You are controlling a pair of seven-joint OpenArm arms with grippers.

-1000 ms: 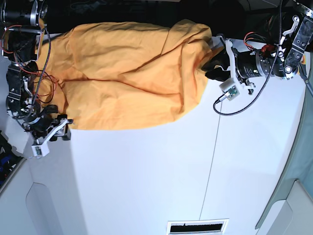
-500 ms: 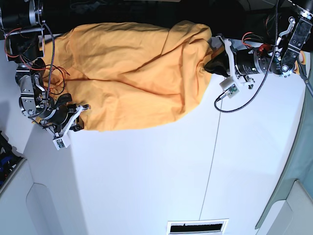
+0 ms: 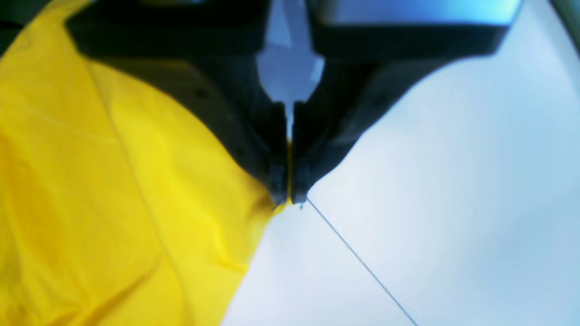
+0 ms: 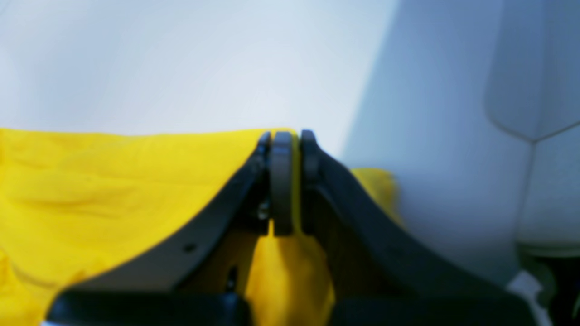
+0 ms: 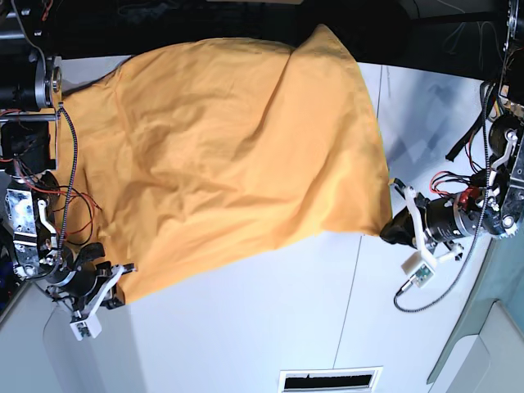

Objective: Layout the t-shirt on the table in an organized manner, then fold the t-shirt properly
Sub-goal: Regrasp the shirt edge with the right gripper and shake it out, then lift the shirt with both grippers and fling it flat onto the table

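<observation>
The orange-yellow t-shirt [image 5: 229,147] lies stretched over the back half of the white table [image 5: 270,319]. My left gripper [image 5: 391,229] is shut on the shirt's corner at the right; in the left wrist view the gripper [image 3: 288,199] pinches the cloth edge [image 3: 136,203] just above the table's dark seam [image 3: 358,258]. My right gripper [image 5: 119,282] is shut on the shirt's opposite corner at the left; in the right wrist view the gripper [image 4: 285,140] clamps the cloth [image 4: 113,181]. Neckline trim and tag are out of view.
A vent slot [image 5: 331,380] sits at the table's front edge. Arm bases with cables stand at the far left [image 5: 24,164] and far right [image 5: 499,164]. Dark space runs behind the table's back edge [image 5: 205,24].
Both grippers moved toward the table's front with the shirt's corners held, pulling the cloth forward and spreading it wider. The bunched fold at the right has flattened.
</observation>
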